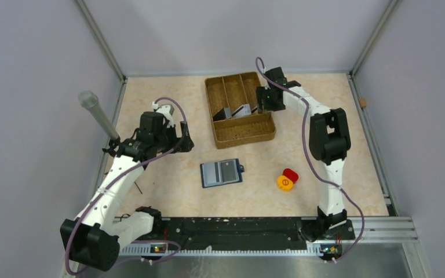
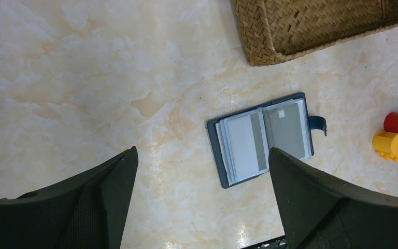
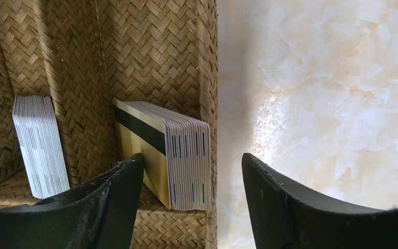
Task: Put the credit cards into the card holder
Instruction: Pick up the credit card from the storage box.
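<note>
Three stacks of cards (image 3: 181, 150) stand on edge inside the tray (image 3: 109, 52). One stack, gold-faced with a black stripe, leans by the tray's right wall. Another, white, is in the next compartment over. More grey cards already sit in the holder (image 1: 221, 173), which lies open and flat on the table (image 1: 162, 185), near of the tray and apart from it, with its tab pointing right.

The right claw (image 3: 192, 160) hangs over the tray's right wall with its jaws spread. One finger (image 3: 119, 187) is just beside the gold stack's face and the other is outside the tray above the table; it pinches nothing.

The left claw (image 2: 203, 153) hovers over the table left of the holder, its jaws spread wide and empty.

Red and yellow pieces (image 1: 287, 179) sit together on the table, right of the holder.
</note>
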{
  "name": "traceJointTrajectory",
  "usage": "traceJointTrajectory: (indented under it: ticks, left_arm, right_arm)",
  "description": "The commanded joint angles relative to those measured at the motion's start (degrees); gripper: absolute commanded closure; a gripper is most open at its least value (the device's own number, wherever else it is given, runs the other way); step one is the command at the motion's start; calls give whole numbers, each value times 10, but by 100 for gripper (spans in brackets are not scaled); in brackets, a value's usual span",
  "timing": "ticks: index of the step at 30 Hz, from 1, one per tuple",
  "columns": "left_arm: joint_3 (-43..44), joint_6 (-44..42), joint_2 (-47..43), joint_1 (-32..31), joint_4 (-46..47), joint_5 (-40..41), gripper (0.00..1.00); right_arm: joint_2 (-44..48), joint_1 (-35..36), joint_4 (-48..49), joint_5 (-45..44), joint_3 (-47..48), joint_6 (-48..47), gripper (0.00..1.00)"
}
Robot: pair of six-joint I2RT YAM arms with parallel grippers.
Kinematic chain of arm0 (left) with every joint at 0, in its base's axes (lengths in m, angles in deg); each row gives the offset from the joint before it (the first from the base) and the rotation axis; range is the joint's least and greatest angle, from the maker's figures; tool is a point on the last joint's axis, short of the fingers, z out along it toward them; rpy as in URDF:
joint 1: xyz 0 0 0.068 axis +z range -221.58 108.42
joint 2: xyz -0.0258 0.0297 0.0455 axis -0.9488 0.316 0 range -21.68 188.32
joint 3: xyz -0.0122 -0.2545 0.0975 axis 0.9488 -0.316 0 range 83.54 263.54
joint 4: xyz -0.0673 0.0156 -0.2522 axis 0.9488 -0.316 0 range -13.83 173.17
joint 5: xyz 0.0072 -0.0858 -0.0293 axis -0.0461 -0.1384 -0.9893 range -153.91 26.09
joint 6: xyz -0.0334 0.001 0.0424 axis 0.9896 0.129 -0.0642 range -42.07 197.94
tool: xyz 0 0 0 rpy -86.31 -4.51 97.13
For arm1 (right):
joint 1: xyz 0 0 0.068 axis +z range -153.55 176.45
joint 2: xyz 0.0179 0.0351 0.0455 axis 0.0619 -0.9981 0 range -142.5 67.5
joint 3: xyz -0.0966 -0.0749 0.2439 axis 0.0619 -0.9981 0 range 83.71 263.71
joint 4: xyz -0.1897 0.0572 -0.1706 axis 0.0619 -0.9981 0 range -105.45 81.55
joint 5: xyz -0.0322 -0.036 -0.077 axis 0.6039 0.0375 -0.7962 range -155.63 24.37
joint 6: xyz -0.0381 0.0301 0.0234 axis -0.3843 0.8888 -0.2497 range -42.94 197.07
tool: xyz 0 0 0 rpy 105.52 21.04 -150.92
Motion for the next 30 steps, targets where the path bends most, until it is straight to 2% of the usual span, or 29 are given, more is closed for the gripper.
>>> traceJointTrajectory:
  ticks: [1,10,17,27,30]
  left_arm:
    - [-5,-6,-1,2,20,-5,1]
    - [-5,-6,0,2,20,-7,1]
    - [-5,-6,2,2,20,-9,1]
    - [-5,-6,7,2,20,-15,1]
    - [-5,-6,7,2,20,-16,1]
  right_arm:
    - [47,-13,-11,-35,20,-6,32]
    - [54,-13,-10,-21,22,-4,34]
    - [57,-14,-9,-22,18,-4,53]
    - [67,-13,-9,-27,19,-5,55]
    - [67,-13,-10,-26,20,-5,61]
